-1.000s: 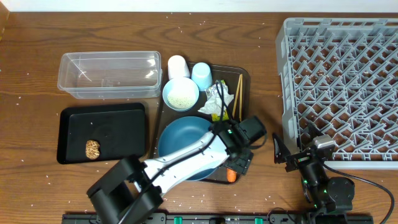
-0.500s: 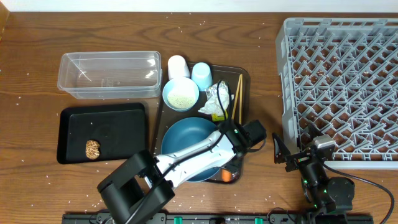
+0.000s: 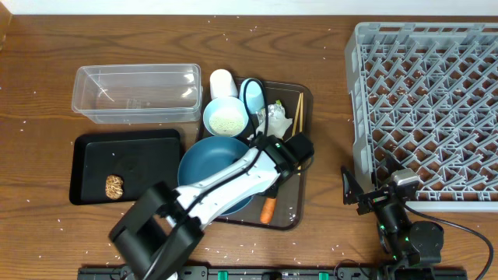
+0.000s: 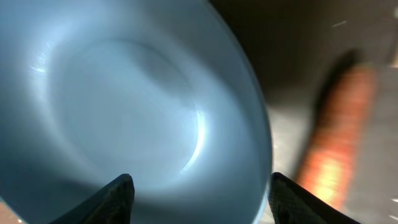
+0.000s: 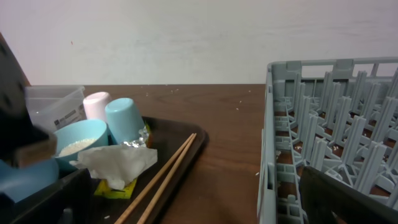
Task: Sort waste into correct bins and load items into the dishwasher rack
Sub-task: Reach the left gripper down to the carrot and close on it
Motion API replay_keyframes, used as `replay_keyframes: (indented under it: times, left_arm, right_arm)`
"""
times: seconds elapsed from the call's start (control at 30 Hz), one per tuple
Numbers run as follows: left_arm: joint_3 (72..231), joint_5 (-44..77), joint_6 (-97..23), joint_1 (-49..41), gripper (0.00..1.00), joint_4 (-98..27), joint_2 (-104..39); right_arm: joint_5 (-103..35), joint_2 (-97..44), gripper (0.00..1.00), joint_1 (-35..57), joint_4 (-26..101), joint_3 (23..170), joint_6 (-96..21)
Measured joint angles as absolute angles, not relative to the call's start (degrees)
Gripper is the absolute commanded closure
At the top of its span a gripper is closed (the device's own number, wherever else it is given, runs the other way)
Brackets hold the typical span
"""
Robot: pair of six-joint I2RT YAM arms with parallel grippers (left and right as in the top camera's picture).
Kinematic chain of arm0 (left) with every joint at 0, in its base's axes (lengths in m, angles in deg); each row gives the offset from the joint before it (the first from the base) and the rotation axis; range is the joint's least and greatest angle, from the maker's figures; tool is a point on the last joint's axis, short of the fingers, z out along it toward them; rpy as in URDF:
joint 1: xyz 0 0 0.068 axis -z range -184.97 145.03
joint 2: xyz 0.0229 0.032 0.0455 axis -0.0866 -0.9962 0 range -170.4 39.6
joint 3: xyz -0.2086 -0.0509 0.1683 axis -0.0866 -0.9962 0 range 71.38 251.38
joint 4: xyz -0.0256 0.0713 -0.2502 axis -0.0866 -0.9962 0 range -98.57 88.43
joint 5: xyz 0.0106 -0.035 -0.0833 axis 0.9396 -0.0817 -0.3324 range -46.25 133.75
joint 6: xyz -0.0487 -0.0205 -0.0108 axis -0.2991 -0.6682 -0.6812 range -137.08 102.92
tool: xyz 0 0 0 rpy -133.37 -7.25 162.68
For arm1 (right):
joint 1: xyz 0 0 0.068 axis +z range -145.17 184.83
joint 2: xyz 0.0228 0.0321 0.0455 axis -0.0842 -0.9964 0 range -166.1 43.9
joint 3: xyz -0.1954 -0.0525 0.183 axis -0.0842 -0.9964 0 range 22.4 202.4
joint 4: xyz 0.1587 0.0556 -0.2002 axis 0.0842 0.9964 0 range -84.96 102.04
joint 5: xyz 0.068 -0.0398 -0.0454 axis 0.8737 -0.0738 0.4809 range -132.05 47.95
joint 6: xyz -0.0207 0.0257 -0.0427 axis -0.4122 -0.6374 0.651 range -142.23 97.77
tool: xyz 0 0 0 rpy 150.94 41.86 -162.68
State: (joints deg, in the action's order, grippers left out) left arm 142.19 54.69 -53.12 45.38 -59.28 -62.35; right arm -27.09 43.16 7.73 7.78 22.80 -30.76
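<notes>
Overhead: my left gripper (image 3: 282, 155) hangs over the right edge of the blue plate (image 3: 206, 167). The plate sits on the brown serving tray (image 3: 294, 204). The carrot (image 3: 268, 208) lies on the tray just beside the plate's lower right rim, so I judge it the nearest waste to reach. Behind the plate are the light-blue bowl (image 3: 226, 118) with rice in it, the white-pinkish cup (image 3: 222, 82), the light-blue cup (image 3: 251, 93), the wrapper (image 3: 272, 118) and the chopsticks (image 3: 297, 115). The black tray (image 3: 140, 155) already holds the brown lump (image 3: 115, 185), which suggests it is the food bin. The clear tub (image 3: 136, 93) holds nothing I can see. The dishwasher rack (image 3: 436, 93) on the right looks unloaded. My right gripper (image 3: 366, 187) sits at its near corner, probably to keep out of the way.

Left wrist: both fingers stand apart at the bottom of the frame, clamping nothing. The plate fills the view and the carrot is an orange blur to its right. I cannot tell whether the fingers touch the plate.

Right wrist: the jaws are spread wide and hold nothing, with the rack's wall to one side and the tray's clutter ahead.

The table is dark wood grain speckled with stray rice grains, and a plain white wall stands behind it.
</notes>
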Motion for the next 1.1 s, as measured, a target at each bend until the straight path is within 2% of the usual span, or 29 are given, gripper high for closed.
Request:
replay_keyframes:
  times: [0.33,0.5,1.1]
  left_arm:
    - [143.3,45.8,-53.2,49.9,0.32,-56.3,-55.7]
    - [143.3,43.4,-53.5,51.8,0.45,-56.3,-58.5]
    - [143.3,40.7,-53.3,54.0,0.44,-52.4,-67.1]
  right_arm:
    - [-27.1,43.2,0.01,7.7,7.8,22.8,-30.8]
    - [-27.1,43.2,0.01,7.7,7.8,22.8,-30.8]
    - [-27.1,43.2,0.01,7.7,7.8,22.8,-30.8]
